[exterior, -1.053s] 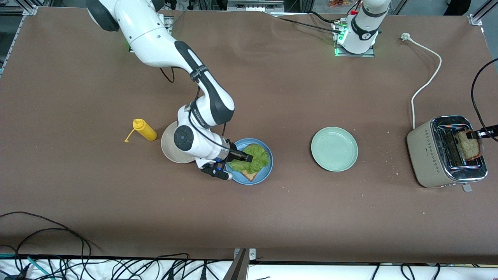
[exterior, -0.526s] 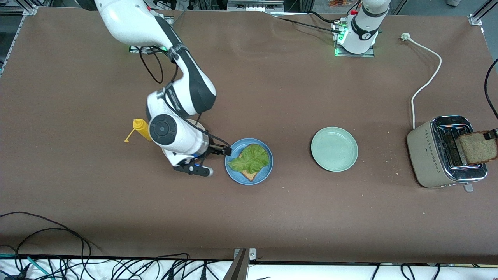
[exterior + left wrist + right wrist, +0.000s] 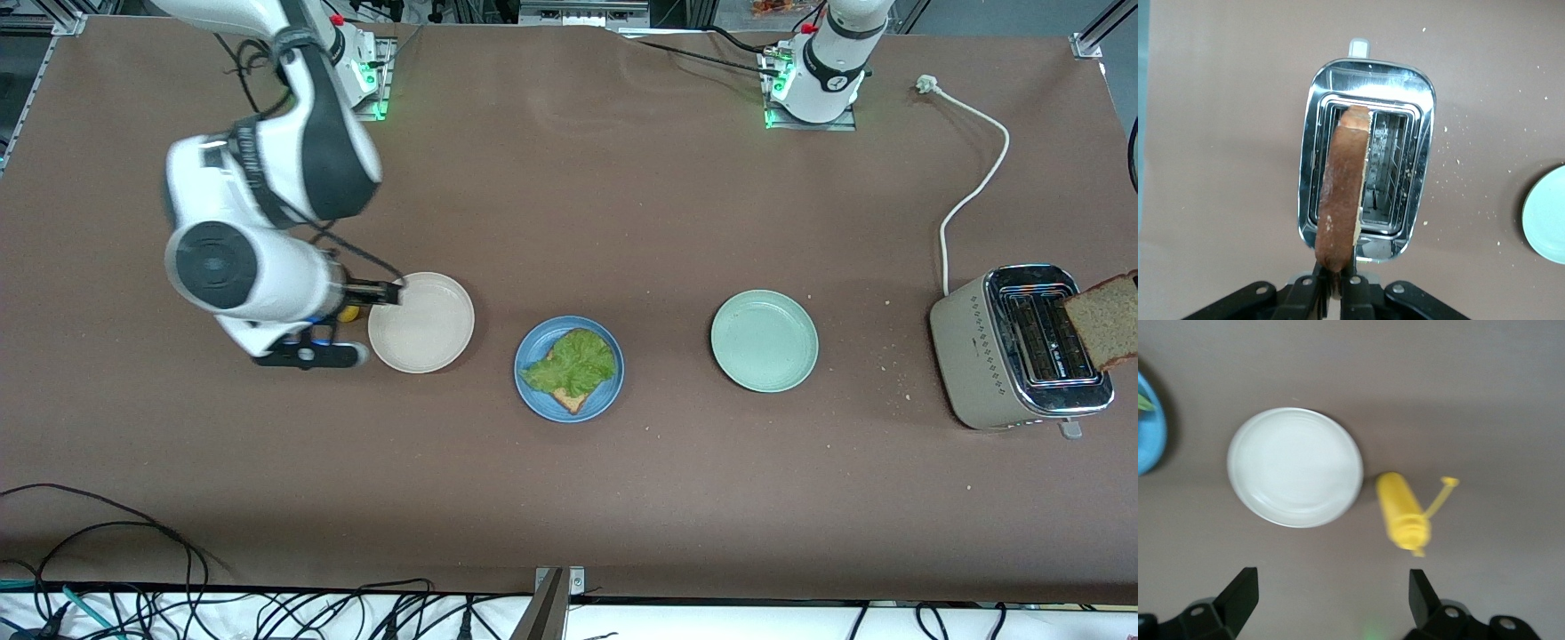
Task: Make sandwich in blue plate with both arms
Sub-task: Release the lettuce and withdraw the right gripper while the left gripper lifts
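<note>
Top bread slice [image 3: 1343, 187]: light, stiff, crumbly; left tool [image 3: 1335, 283] pinched its lower crust above the toaster [image 3: 1365, 157]. Right tool [image 3: 1331, 600] gaped empty over the desk [image 3: 569, 498], beige plate [image 3: 1295, 477] just ahead. We logged lettuce-topped bread [image 3: 573, 364] on the blue plate [image 3: 532, 391].

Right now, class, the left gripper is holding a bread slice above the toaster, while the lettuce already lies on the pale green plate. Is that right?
Not quite. The lettuce lies on a bread slice on the blue plate, as the front view shows; nothing lies on the pale green plate. The rest holds: the left gripper grips a bread slice above the toaster.
</note>
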Controlling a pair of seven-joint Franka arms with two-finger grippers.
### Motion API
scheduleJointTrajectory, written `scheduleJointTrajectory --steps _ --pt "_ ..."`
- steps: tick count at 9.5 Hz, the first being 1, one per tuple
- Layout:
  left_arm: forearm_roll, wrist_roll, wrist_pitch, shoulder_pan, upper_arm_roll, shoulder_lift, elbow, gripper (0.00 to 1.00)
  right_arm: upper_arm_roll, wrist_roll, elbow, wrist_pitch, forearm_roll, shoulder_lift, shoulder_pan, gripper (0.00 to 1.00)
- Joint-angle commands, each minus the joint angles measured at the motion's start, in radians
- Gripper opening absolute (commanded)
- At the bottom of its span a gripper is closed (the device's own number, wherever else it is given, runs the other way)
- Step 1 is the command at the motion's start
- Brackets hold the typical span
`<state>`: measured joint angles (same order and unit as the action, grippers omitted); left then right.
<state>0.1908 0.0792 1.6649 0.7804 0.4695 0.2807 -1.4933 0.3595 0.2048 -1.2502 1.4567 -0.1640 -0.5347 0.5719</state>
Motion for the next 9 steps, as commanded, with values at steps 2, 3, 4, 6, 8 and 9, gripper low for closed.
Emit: scheduleJointTrajectory --steps 2,3,4,6,8,9 --pt "-0.077 0.045 -0.149 0.01 0.001 -0.052 0.076 0.0 0.093 -0.29 -0.329 0.153 0.012 0.171 -0.059 1.0" --pt "-0.079 0.045 -0.199 0.008 0.004 -0.057 0.103 0.0 0.088 -0.38 -0.406 0.222 0.012 0.209 -0.091 1.0" --pt "-0.08 0.045 -0.249 0.004 0.006 -0.069 0.132 0.0 0.079 -0.466 -0.441 0.249 0.009 0.216 -0.146 1.0" --pt "-0.126 0.034 -0.28 0.003 0.012 -0.092 0.136 0.0 0.053 -0.635 -0.533 0.324 0.008 0.254 -0.249 1.0" --pt "-0.132 0.019 -0.283 0.0 0.035 -0.097 0.134 0.0 -0.02 -0.729 -0.612 0.369 0.008 0.306 -0.373 1.0" --pt "-0.132 -0.028 -0.292 0.0 0.062 -0.097 0.134 0.0 -0.033 -0.813 -0.624 0.373 -0.002 0.302 -0.406 1.0"
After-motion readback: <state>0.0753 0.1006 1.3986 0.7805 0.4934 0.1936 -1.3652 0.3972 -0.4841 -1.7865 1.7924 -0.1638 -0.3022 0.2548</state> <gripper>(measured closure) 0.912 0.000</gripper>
